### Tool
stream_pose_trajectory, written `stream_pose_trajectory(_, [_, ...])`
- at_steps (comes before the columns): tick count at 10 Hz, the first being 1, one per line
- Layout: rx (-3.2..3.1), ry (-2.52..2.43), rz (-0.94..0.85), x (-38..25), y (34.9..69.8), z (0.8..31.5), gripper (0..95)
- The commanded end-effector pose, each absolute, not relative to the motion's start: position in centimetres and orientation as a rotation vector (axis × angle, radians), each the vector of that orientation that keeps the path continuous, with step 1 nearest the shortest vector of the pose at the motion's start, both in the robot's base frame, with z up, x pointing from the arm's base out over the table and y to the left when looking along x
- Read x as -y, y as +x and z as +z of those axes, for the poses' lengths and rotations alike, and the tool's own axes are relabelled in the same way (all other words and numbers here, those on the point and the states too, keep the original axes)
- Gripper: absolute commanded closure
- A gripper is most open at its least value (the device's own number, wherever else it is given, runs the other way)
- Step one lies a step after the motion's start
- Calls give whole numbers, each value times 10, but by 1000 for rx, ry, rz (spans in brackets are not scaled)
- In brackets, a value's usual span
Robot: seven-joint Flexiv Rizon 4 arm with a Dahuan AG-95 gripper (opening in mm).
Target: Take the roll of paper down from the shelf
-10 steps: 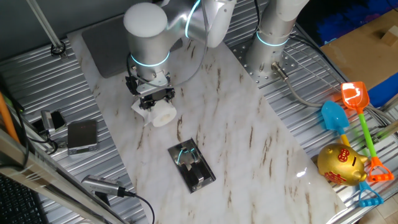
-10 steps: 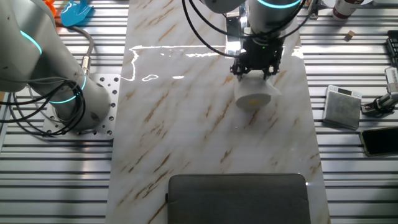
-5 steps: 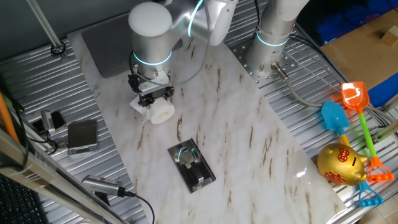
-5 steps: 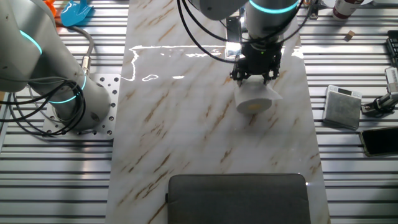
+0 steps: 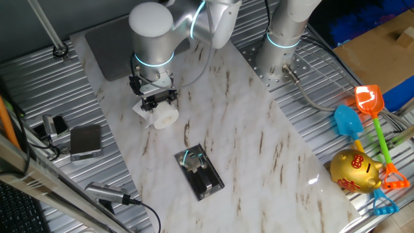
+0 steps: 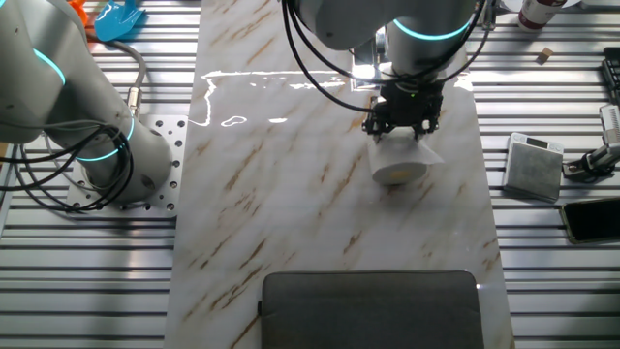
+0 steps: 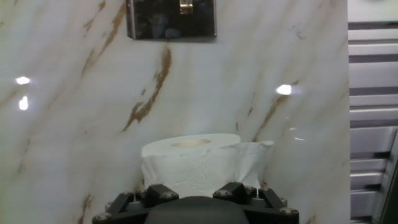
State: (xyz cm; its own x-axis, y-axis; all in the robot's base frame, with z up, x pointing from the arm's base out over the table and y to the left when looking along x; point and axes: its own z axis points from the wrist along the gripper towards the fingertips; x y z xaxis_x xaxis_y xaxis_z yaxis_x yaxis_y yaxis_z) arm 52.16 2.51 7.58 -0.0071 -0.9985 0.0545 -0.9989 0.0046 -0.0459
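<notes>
Since the roll of paper (image 5: 163, 115) sits in my gripper (image 5: 157, 102), low over the table, the lowering looks under way. Other fixed view: roll over the marble table (image 6: 262, 174). Hand view: fingers pinching it; only setting down and release remain, I judge.

Bright, even overhead light in all views. Marble tabletop (image 6: 291, 194) glossy: white glare streak at 11 o'clock in other fixed view, two small hotspots at 9 and 2 o'clock in hand view. Shadows soft, short. Fixed views sharp. Hand view slightly soft; roll of paper (image 7: 193, 163) overexposed, texture faint.
</notes>
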Motion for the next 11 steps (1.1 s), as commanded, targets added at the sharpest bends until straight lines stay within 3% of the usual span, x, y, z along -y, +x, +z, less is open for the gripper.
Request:
stream_pose_trajectory(1, [2221,2209,113,-26,521,74,950])
stream_pose_trajectory(2, [2225,2194,116,-26,521,74,950])
stream_pose_trajectory(7, [2211,2229,95,-26,522,75,0])
stream_pose_trajectory(11, [2224,2225,86,-26,522,77,0])
